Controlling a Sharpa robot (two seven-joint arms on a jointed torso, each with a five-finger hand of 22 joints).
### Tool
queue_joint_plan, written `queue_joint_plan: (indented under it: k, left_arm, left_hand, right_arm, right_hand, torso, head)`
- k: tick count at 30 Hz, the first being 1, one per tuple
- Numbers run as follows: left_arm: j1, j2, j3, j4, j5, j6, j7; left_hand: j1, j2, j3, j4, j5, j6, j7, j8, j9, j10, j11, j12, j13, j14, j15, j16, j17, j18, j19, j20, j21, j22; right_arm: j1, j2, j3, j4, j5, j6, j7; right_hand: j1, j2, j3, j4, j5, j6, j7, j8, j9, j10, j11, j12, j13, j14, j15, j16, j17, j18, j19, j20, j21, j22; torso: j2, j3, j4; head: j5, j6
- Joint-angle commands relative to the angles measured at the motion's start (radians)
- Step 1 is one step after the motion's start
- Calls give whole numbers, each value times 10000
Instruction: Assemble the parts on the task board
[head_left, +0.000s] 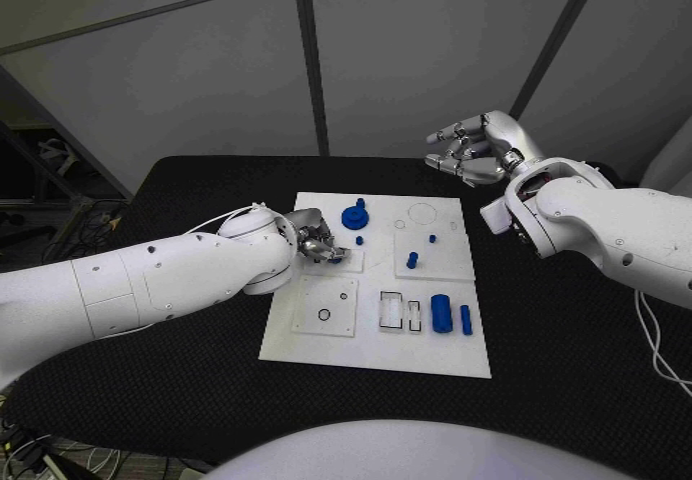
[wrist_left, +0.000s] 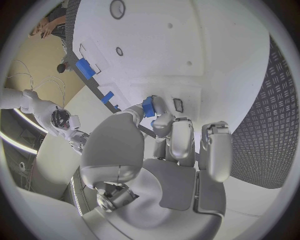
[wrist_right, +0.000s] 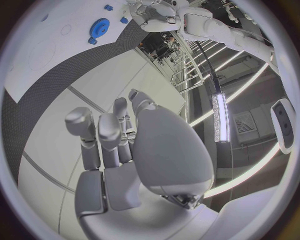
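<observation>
Two hands are before you over the black table (head_left: 173, 390). Your left hand (head_left: 317, 246) sits at the white board's (head_left: 375, 355) nine o'clock edge, fingers (wrist_left: 164, 120) pinching a small blue peg (wrist_left: 148, 106). Your right hand (head_left: 476, 145) hangs off the board's one o'clock corner, fingers loosely curled, holding nothing. You'll find the blue gear (head_left: 355, 215) at twelve o'clock, the blue cylinder (head_left: 441, 313) at four.
</observation>
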Motion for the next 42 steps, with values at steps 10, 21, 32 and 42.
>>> queue_joint_plan:
  k: [10, 21, 32, 42]
  left_arm:
    - [67, -157, -30, 121, -20, 463, -94]
    - [215, -153, -28, 65, -21, 532, -100]
    - [335, -6, -28, -95, -21, 748, -118]
    - [385, 113, -29, -304, -80, 1184, -156]
  left_hand:
    - [347, 14, -91, -39, 35, 15, -30, -50, 19, 35, -30, 26, 22, 410, -72, -45, 13, -341, 402, -61, 21, 1854]
    - [386, 18, -95, -39, 33, 16, -31, -49, 20, 37, -32, 29, 27, 411, -73, -43, 15, -339, 399, -62, 17, 1851]
    - [256, 41, -307, 51, -1, 25, 2, -54, 19, 30, -7, 9, 5, 411, -62, -49, 15, -340, 401, -59, 13, 1858]
    - [89, 134, -640, 52, -13, 17, 24, -72, 13, -1, 13, -44, -52, 412, -47, -51, 19, -331, 378, -47, -22, 1836]
  right_arm:
    - [19, 8, 5, -10, -26, 66, 29]
    - [18, 25, 5, -23, -26, 68, 32]
    - [18, 30, 5, -26, -26, 68, 31]
    - [18, 42, 5, -37, -26, 85, 28]
  right_hand:
    - [-114, 23, 21, 34, 68, -89, 10, -65, 4, -82, -2, 1, -10, 53, -21, -28, -9, 77, -26, -22, -56, -10]
    - [-114, 23, 21, 34, 68, -89, 10, -65, 4, -82, -2, 1, -10, 53, -21, -28, -9, 77, -26, -22, -56, -10]
    - [-140, 26, 18, 48, 89, -95, 10, -68, 4, -80, -3, 12, -6, 56, -21, -41, -7, 78, -25, -21, -70, -21]
    - [-152, 27, 16, 55, 93, -96, 10, -69, 5, -84, -2, 9, -11, 57, -20, -45, -5, 77, -21, -21, -72, -19]
  torso:
    - [6, -1, -1]
    - [13, 3, -5]
    - [15, 8, -8]
    - [5, 6, -9]
  head:
    - [27, 11]
    - [32, 7]
    - [23, -16]
    - [28, -36]
